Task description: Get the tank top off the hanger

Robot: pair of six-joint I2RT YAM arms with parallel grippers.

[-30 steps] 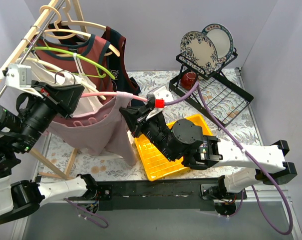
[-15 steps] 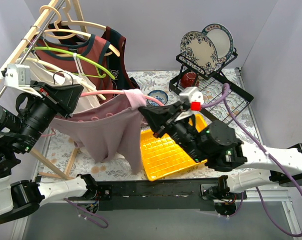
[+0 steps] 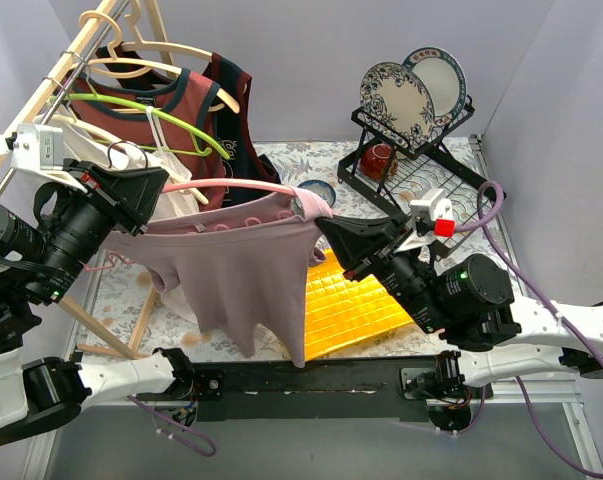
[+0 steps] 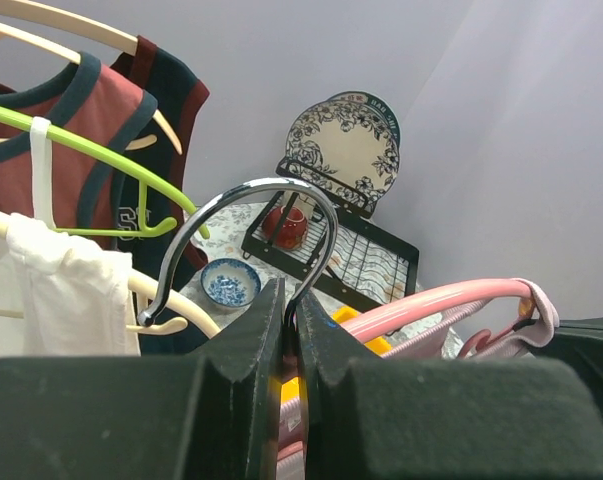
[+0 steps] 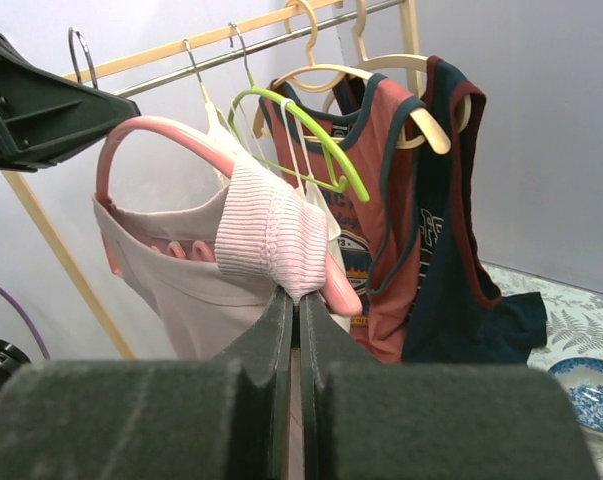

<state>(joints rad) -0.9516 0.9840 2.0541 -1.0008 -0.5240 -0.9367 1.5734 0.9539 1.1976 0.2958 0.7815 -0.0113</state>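
Top view, right gripper (image 3: pixel 323 224): clenched on the strap (image 3: pixel 306 207) of the tank top (image 3: pixel 243 275). A second ago it sat further left, close to the left arm. It has since swung out to the right, taking the strap with it.
Top view, tank top: stretched wide below the pink hanger (image 3: pixel 231 184), with its right strap now out at the hanger's right tip and its left shoulder still on.
Top view, meaning: I judge one shoulder close to slipping free and the other not yet started.
Top view, left gripper (image 3: pixel 159 190): at the hanger's neck, where it was a second ago.
Top view, yellow tray (image 3: pixel 366 300): more of it is uncovered than before, and nothing lies in it.
Top view, dish rack (image 3: pixel 451 190): holds two plates (image 3: pixel 399 98) upright at the back and a red cup (image 3: pixel 379 158) lower down.
Top view, blue bowl (image 3: pixel 312 189): on the table behind the strap, partly hidden.
Left wrist, left gripper (image 4: pixel 289 300): jaws shut tight on the base of the chrome hook (image 4: pixel 251 190), which hangs on nothing. The pink hanger (image 4: pixel 431 300) runs off to the right.
Left wrist, blue bowl (image 4: pixel 228 283): appears empty, though it is small in this view.
Right wrist, right gripper (image 5: pixel 296 300): fingers pinched together on the ribbed strap (image 5: pixel 271 235), which folds over the hanger's tip.
Right wrist, tank top (image 5: pixel 181 280): hangs beneath the pink hanger (image 5: pixel 171 135), in front of the rail (image 5: pixel 231 40) where other garments (image 5: pixel 401 200) hang.
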